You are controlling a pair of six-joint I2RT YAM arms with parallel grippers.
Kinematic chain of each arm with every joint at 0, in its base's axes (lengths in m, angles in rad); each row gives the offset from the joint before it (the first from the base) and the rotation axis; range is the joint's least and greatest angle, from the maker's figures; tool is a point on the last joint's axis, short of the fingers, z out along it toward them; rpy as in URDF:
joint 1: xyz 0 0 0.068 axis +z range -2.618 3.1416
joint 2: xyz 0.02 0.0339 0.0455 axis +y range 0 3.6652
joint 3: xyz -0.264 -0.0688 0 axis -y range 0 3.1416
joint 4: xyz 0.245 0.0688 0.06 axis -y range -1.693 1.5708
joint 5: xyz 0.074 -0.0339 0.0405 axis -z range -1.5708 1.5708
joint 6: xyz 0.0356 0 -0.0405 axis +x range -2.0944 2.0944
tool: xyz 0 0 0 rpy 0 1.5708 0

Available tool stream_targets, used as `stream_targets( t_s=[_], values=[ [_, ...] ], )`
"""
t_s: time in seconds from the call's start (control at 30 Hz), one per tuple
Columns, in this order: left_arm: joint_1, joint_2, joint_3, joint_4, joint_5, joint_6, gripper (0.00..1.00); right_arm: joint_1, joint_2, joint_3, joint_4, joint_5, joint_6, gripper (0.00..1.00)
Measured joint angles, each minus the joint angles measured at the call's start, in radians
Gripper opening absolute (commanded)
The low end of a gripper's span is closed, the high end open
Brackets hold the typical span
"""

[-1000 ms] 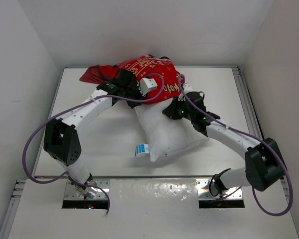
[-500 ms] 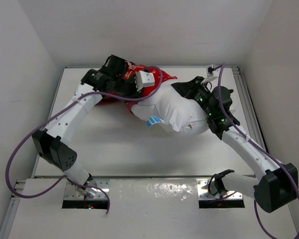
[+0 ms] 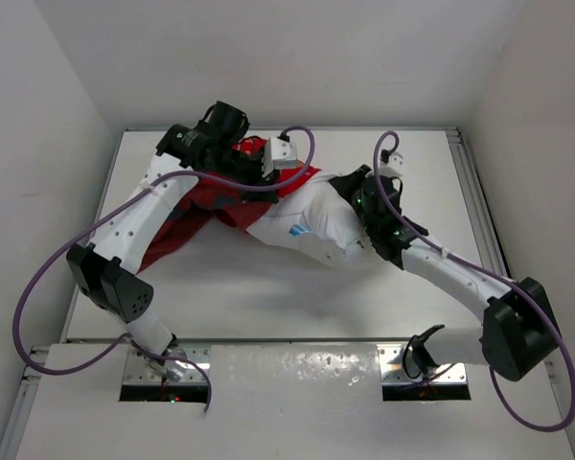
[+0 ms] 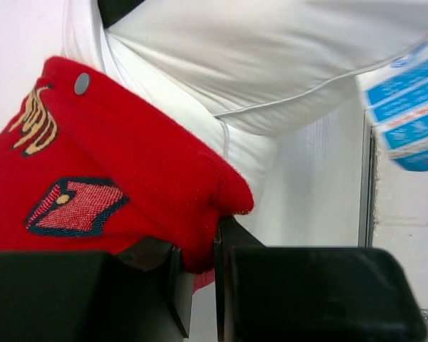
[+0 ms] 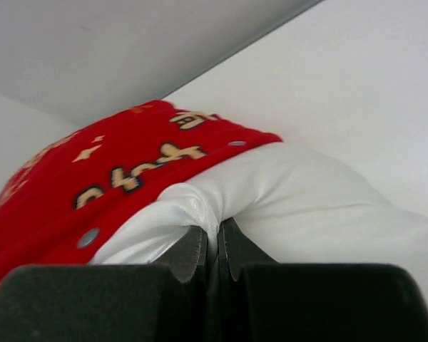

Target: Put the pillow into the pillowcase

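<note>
**Top view.** The pillow [image 3: 316,225] is held up above the far half of the desk [image 3: 230,297], between the two arms. Its long axis runs across the desk from right to left. Its left end appears to sit in the mouth of the red pillowcase [image 3: 187,230], and the slack of the case trails toward the near left.

**Left hand** [image 4: 198,260]. The jaws are narrow and pinch the pillowcase hem.

**Right hand** [image 5: 215,246]. The jaws are all but closed on a fold of the pillow's white cover, just beside the case's snap-studded rim.

The mouth lies leftward of the right hand, so insertion would probably follow that axis. The right hand would push while the left draws the hem over.
</note>
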Motion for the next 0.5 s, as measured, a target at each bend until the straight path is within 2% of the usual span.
stream_targets(
  t_s=[0.17, 0.23, 0.3, 0.33, 0.47, 0.5],
  values=[
    [0.0, 0.005, -0.008, 0.008, 0.015, -0.001, 0.0, 0.019, 0.062, 0.037, -0.048, 0.07, -0.01, 0.0],
    [0.002, -0.001, -0.055, 0.038, 0.002, -0.002, 0.0, 0.035, 0.095, 0.075, -0.07, 0.064, -0.065, 0.25],
    [0.016, -0.022, -0.146, 0.058, -0.013, 0.009, 0.0, 0.051, 0.111, 0.097, -0.089, 0.035, -0.148, 0.68],
    [0.027, -0.033, -0.19, 0.055, -0.02, 0.02, 0.0, 0.059, 0.109, 0.096, -0.102, 0.009, -0.193, 0.97],
    [0.075, -0.092, -0.331, 0.021, -0.053, 0.072, 0.0, 0.056, 0.069, 0.081, -0.172, -0.123, -0.33, 0.99],
    [0.081, -0.115, -0.36, 0.019, -0.065, 0.08, 0.04, 0.035, 0.053, 0.082, -0.21, -0.159, -0.347, 0.99]
  ],
)
